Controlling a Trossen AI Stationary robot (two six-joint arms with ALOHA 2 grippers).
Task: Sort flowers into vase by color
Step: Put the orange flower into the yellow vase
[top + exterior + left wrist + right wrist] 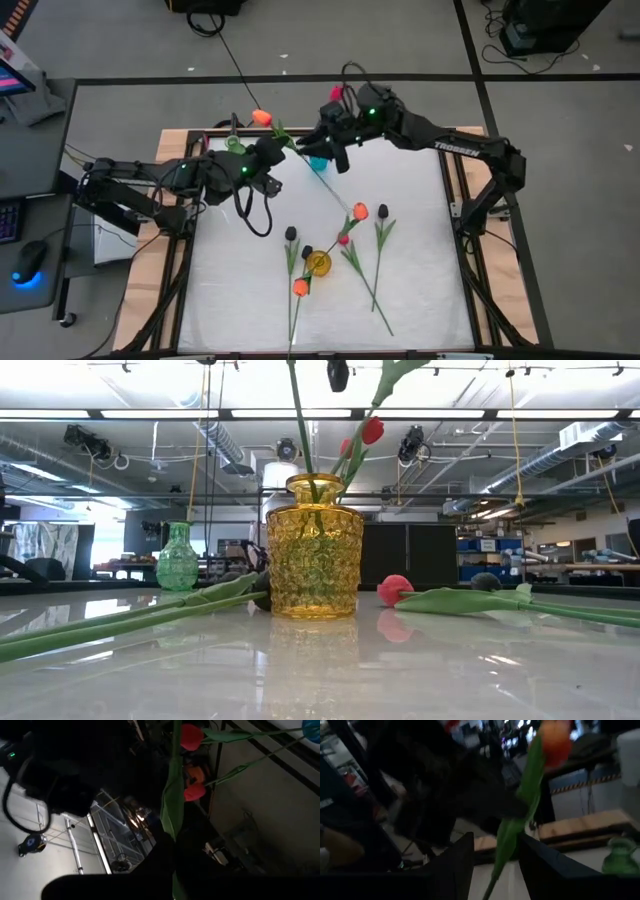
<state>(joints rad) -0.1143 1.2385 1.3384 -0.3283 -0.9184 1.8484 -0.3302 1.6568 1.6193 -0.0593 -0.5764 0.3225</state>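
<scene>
An orange tulip (262, 117) is held in the air over the table's far part, its bud (555, 737) toward the far edge. My left gripper (275, 152) is shut on its stem. My right gripper (305, 143) is open, one finger on each side of the same stem (504, 845), just beyond the left gripper. A yellow vase (313, 550) stands mid-table with orange tulips in it. A green vase (177, 560) stands at the far left and a blue vase (318, 160) under the grippers. Several tulips (378, 260) lie flat around the yellow vase. My left gripper holds the orange tulip by its stem and leaf (172, 815), some way below the bud, coming level from the table's left. Its own dark fingers hide the place of contact. The tulip is lifted clear of the table, its thin lower stem (330, 190) slanting toward the yellow vase. My right gripper has the stem close against one finger (540, 865); whether it touches I cannot tell.
Black buds (290, 233) (383, 211) and a pink bud (395, 588) lie on the white table top near the yellow vase. Wooden frame rails (455, 190) run along the table's sides. A desk with a mouse (30, 260) stands at the left.
</scene>
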